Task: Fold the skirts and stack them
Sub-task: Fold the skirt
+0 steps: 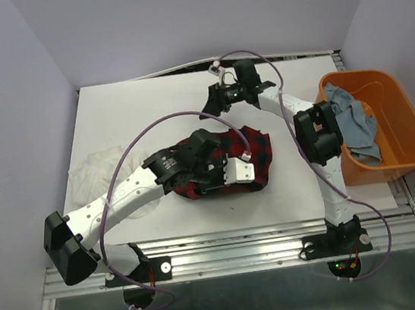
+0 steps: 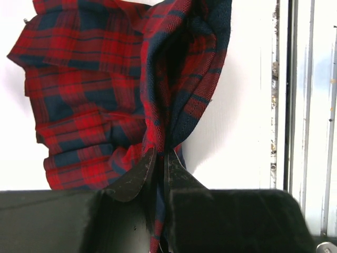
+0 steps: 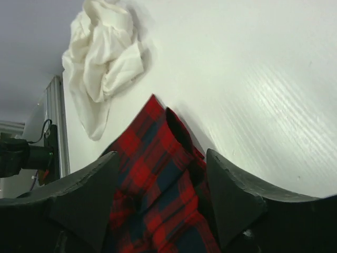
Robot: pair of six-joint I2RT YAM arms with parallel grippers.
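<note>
Plaid skirt [image 1: 257, 152], bunched at the top view's centre, is being pinched on one fold by the nearly closed left gripper [image 2: 160, 158] while the right gripper [image 3: 162, 158] is being closed, gripping nothing yet, so a lopsided drag is probably being risked.

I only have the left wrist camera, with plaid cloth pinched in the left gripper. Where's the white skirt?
Observer: The white skirt lies crumpled on the left side of the table, apart from the plaid skirt.
Operator: And the denim one?
Observer: The denim skirt is bunched inside the orange tub at the right.
Operator: What's the right gripper doing?
Observer: The right gripper is open, just behind the plaid.
</note>
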